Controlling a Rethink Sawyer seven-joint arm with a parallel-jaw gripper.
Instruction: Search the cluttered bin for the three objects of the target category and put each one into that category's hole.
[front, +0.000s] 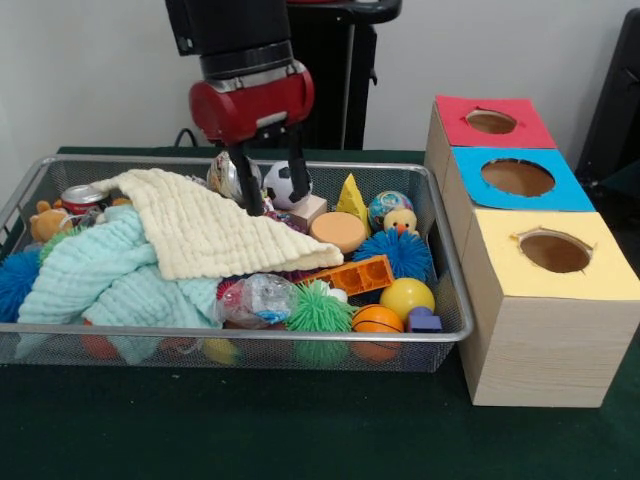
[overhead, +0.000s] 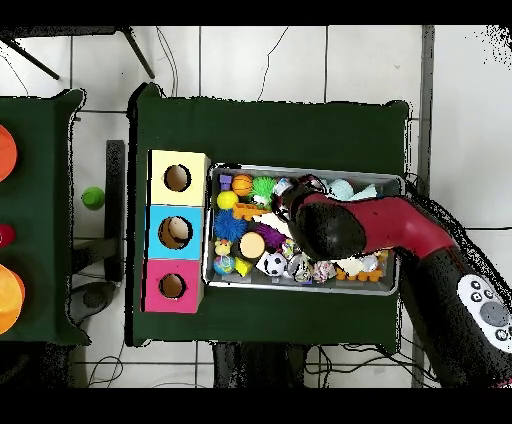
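On the dark green worktop (front: 200, 430) sits the bin (front: 240, 348), a wide, shallow basket of silver wire mesh with a rounded rim, filling the left and middle of the front view and crowded with toys and cloths. A cream waffle-weave cloth (front: 200, 232) lies across its middle, partly over a mint green cloth (front: 100, 285) at the near left. Around them show a soccer ball (front: 289, 184) at the far side, a yellow wedge (front: 351, 199), a round tan wooden disc (front: 339, 231), a blue spiky ball (front: 405, 253), an orange brick (front: 355, 275), a green spiky ball (front: 320, 310), a yellow ball (front: 407, 297), a small basketball (front: 377, 320) and a red can (front: 80, 197) at the far left; any print on the can is too small to read. Just right of the bin stands a row of three pale wooden boxes, each with a round cutout: red-topped farthest, blue-topped box (front: 517, 180) in the middle, yellow-topped nearest. The hole (front: 517, 177) in the blue top is large and round, and the overhead view shows it (overhead: 176, 232) beside the bin's short end. The end effector (front: 272, 192) hangs from the red wrist over the near middle of the bin, its two dark fingers apart and empty, tips high above the bin's near half, well short of the soccer ball.
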